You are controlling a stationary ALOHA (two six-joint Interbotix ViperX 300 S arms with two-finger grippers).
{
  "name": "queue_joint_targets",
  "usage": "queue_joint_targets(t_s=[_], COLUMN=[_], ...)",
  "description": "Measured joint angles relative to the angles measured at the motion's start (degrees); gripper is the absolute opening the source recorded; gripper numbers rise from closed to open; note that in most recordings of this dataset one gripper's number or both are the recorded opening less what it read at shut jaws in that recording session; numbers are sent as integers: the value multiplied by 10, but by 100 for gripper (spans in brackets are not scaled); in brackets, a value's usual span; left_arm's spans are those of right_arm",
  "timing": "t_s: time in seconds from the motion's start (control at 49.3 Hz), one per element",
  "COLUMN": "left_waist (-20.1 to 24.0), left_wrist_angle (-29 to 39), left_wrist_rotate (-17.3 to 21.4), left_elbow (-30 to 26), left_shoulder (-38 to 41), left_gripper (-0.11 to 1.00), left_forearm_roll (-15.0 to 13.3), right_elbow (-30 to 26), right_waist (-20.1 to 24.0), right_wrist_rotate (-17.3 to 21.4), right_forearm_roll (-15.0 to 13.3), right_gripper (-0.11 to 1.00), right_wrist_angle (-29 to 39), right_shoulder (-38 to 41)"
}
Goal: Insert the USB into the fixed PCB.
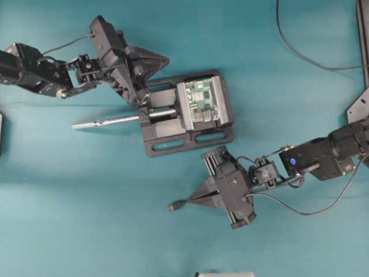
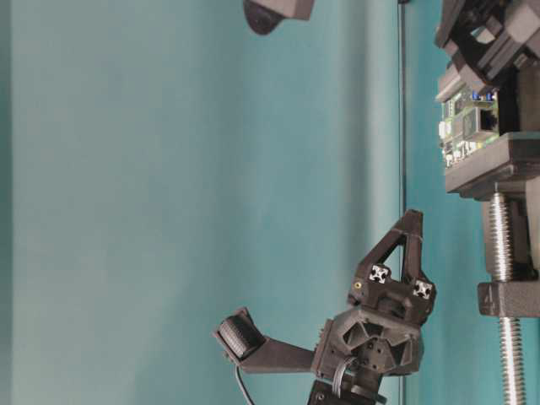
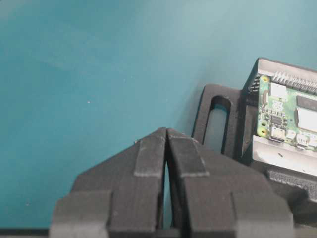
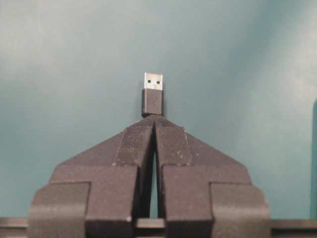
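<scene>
Right gripper (image 4: 154,121), lower centre of frame: jaws closed on the USB (image 4: 153,94). Left gripper (image 3: 166,135): jaws closed, empty, beside the fixed PCB (image 3: 292,121) in black vise (image 1: 173,135).

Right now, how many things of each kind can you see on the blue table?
Grippers: 2, left gripper, right gripper
USB: 1
fixed PCB: 1
Vise: 1
Total: 5
</scene>
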Motion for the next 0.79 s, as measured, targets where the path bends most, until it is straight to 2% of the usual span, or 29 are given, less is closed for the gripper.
queue_joint_targets(t_s=[0.142,0.345,0.406,0.508,0.711,0.751,0.792], left_waist=[-2,-18,-25,-44,-78,-81,-82], left_wrist_angle=[18,83,104,136,229,253,280], left_wrist_rotate=[3,3,3,3,3,3,3], left_elbow=[23,90,113,158,236,249,259], left_shoulder=[-45,-182,-226,-307,-471,-504,-535], left_gripper=[1,1,5,23,83,86,83], left_forearm_roll=[14,16,17,17,17,17,17], right_elbow=[-1,-1,-4,-8,-17,-18,-17], right_waist=[0,1,0,1,5,6,6], right_wrist_rotate=[4,3,3,3,4,3,4], right_forearm_roll=[1,0,0,1,0,0,0], right_gripper=[0,0,0,0,2,6,11], right_wrist_angle=[1,43,60,72,74,73,73], right_shoulder=[-4,-25,-26,-26,-26,-26,-26])
